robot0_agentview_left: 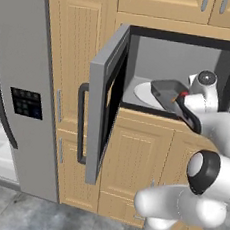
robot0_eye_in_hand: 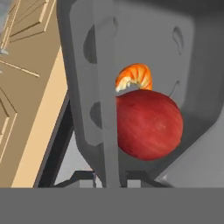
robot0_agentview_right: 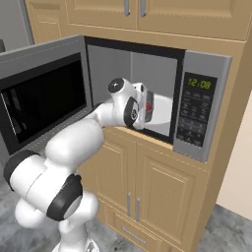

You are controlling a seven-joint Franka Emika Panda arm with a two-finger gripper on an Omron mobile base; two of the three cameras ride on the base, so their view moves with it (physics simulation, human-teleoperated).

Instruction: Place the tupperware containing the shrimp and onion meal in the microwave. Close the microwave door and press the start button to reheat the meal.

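On the far left stands the fridge (robot0_agentview_left: 20, 77), grey and tall, with a dark panel on its door. Next to it the microwave door (robot0_agentview_left: 104, 101) stands open, swung out to the left, and its dark bar handle (robot0_agentview_left: 81, 123) faces the fridge. Behind the door is the microwave (robot0_agentview_left: 183, 59), built into the wooden cabinets (robot0_agentview_left: 137, 159), with a grey cavity. On the floor of the cavity lies the white plate (robot0_agentview_left: 142, 93). The tub (robot0_agentview_left: 167, 92) is at the front of the cavity, partly over the plate; if it rests on the plate or is a little above it, I cannot tell. The pincer (robot0_eye_in_hand: 106, 177) is closed narrow on the near wall of the tub, one finger on each side of the wall, so it holds the tub by its rim. In the hand view, the red onion (robot0_eye_in_hand: 148, 124) lies inside the tub close to the held wall, and the orange shrimp (robot0_eye_in_hand: 134, 78) lies just behind it, touching it. At the right side of the microwave is the keypad (robot0_agentview_right: 196, 114) with a green clock display.
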